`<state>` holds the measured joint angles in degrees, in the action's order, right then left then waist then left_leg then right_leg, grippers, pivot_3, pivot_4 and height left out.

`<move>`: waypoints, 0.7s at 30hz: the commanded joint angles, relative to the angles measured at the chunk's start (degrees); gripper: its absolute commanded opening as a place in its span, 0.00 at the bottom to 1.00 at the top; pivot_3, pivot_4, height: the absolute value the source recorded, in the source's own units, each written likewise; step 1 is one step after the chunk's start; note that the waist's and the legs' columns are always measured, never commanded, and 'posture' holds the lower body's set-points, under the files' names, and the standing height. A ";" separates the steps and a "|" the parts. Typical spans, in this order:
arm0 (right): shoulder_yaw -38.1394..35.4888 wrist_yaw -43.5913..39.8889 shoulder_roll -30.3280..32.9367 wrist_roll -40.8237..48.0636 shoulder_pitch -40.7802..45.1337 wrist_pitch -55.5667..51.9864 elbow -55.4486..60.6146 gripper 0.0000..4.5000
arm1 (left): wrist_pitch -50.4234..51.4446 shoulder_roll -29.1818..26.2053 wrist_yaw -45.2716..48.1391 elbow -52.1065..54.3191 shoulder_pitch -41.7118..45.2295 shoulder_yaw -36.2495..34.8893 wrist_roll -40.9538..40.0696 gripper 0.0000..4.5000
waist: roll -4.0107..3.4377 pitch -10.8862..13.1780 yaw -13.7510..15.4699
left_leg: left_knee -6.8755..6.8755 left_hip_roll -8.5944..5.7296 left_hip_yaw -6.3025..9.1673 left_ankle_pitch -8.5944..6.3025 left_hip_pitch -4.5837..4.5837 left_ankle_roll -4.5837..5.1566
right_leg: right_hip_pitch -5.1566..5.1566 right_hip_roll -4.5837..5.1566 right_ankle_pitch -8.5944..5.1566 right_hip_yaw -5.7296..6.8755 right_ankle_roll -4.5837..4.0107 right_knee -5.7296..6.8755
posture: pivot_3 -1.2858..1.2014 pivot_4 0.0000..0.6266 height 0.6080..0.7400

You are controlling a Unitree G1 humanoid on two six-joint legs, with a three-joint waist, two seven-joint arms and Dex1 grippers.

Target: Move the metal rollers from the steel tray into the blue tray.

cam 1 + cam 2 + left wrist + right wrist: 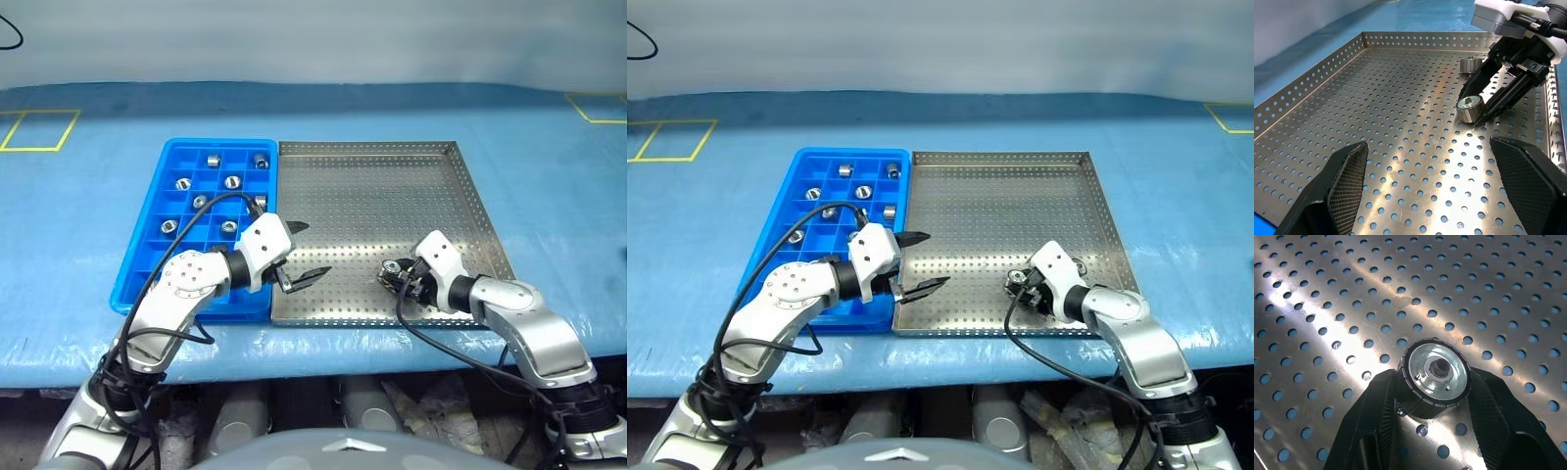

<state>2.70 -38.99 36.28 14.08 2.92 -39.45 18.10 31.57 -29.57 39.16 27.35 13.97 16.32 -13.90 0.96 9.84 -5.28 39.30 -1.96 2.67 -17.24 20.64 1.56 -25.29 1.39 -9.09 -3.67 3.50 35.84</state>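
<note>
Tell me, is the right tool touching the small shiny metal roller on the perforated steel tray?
Touching. In the right wrist view, both black fingers press against the sides of the small shiny metal roller, with no gap visible on either side.

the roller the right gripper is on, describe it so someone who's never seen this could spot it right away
Find the steel tray, the grey perforated one right of the blue tray. Near its front edge, the right gripper is shut on a roller standing on end. A second roller lies free to the right of it; the blue tray's rollers sit in compartments.
</note>
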 commanded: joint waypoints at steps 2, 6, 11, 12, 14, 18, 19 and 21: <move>-0.07 0.20 -0.91 0.76 2.72 1.41 2.64 0.41 | 0.54 -0.97 -0.89 4.57 -2.50 -3.05 -0.91 0.96 | 0.00 0.00 -0.14 | 0.00 0.00 -0.04 -0.01 0.00 0.02 | -0.03 -0.01 0.01 -0.04 0.02 0.00 | 0.47 0.24 1.00; 2.32 -1.44 -1.90 1.19 6.26 2.45 3.54 0.41 | 2.55 -2.97 -2.16 8.99 -8.74 -8.56 -2.42 0.96 | 0.00 0.00 -0.28 | -0.03 0.07 -0.10 -0.03 0.01 0.04 | -0.13 -0.04 0.02 -0.10 0.02 0.02 | 0.48 0.24 1.00; 7.29 -3.66 -4.84 0.29 14.43 5.33 0.71 0.41 | 5.33 -6.81 -4.68 15.73 -18.33 -17.55 -2.71 0.96 | 0.04 0.02 0.37 | -0.03 0.10 -0.10 -0.03 0.00 0.04 | -0.13 -0.03 0.01 -0.08 0.01 0.02 | 0.52 0.24 1.00; 8.05 -3.90 -5.76 0.17 16.23 5.86 -0.16 0.41 | 5.84 -7.16 -5.17 16.84 -19.88 -19.41 -2.82 0.96 | 0.05 0.03 0.61 | -0.02 0.10 -0.10 -0.03 0.00 0.04 | -0.13 -0.03 0.01 -0.07 0.01 0.02 | 0.52 0.24 1.00; 9.65 -4.50 -7.85 -0.05 19.70 7.14 -1.83 0.41 | 6.75 -7.68 -6.17 18.92 -22.75 -22.98 -2.98 0.96 | 0.05 0.03 1.52 | -0.02 0.09 -0.08 -0.03 -0.01 0.04 | -0.12 -0.01 0.01 -0.04 0.00 0.01 | 0.53 0.24 1.00; 13.72 -6.62 -12.75 -0.27 25.19 10.29 -5.30 0.41 | 8.51 -7.15 -8.07 22.99 -28.42 -30.19 -3.25 0.96 | 0.05 0.03 3.09 | -0.07 0.09 0.05 -0.04 0.04 0.04 | -0.13 0.03 0.02 0.10 -0.11 -0.03 | 0.55 0.24 1.00; 14.60 -7.22 -13.63 -0.33 26.01 10.94 -6.05 0.41 | 8.85 -6.89 -8.42 23.77 -29.51 -31.40 -3.35 0.96 | 0.06 0.02 3.42 | -0.11 0.08 0.07 -0.04 0.04 0.03 | -0.14 0.05 0.10 0.14 -0.29 -0.04 | 0.56 0.24 1.00; 16.00 -8.12 -15.13 -0.57 27.19 12.03 -7.34 0.41 | 9.45 -6.19 -9.23 25.17 -31.57 -33.45 -3.61 0.96 | 0.06 0.03 4.35 | -0.13 0.08 0.18 -0.06 0.07 -0.01 | -0.16 0.10 0.10 0.27 -0.49 -0.03 | 0.56 0.24 1.00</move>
<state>18.17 -46.15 21.85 13.67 28.53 -29.72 10.73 40.73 -36.29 30.89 49.07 -16.71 -14.43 -16.88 1.01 9.86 -0.93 39.16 -1.91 2.91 -17.31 20.74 1.54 -25.44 1.52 -9.02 -3.32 2.96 35.80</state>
